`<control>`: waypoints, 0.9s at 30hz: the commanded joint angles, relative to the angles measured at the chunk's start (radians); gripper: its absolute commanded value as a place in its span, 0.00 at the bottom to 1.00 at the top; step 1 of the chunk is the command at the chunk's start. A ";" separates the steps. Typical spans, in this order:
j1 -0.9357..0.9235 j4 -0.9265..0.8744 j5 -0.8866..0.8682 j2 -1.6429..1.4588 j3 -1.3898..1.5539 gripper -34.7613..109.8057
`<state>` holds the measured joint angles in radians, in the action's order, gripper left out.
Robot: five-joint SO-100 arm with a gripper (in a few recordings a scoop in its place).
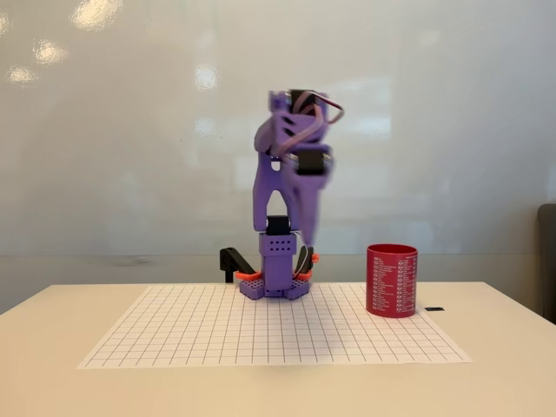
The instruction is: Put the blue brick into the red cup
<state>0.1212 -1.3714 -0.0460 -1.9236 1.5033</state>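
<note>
- The red cup [392,280] stands upright on the desk [504,365] at right of centre.
- The arm [287,187] is folded upright at frame centre, up-left of the cup.
- Finger state: cannot tell; motion blur.
- A small dark object [434,308] lies just right of the cup; too small to identify.

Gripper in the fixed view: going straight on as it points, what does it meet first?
The gripper, blurred, seems to point down; it would likely meet the arm's base or the grid sheet beside it, left of the red cup. Depth unclear.
</note>
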 commanded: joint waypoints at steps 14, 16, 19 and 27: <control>-0.077 -0.129 -0.012 -1.235 0.385 0.23; -0.046 -0.127 0.000 -1.335 0.489 0.23; -0.055 -0.137 0.000 -1.379 0.621 0.24; -0.046 0.100 -0.025 -1.379 1.008 0.24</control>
<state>0.0644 -1.3760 -0.0644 -3.2981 2.3424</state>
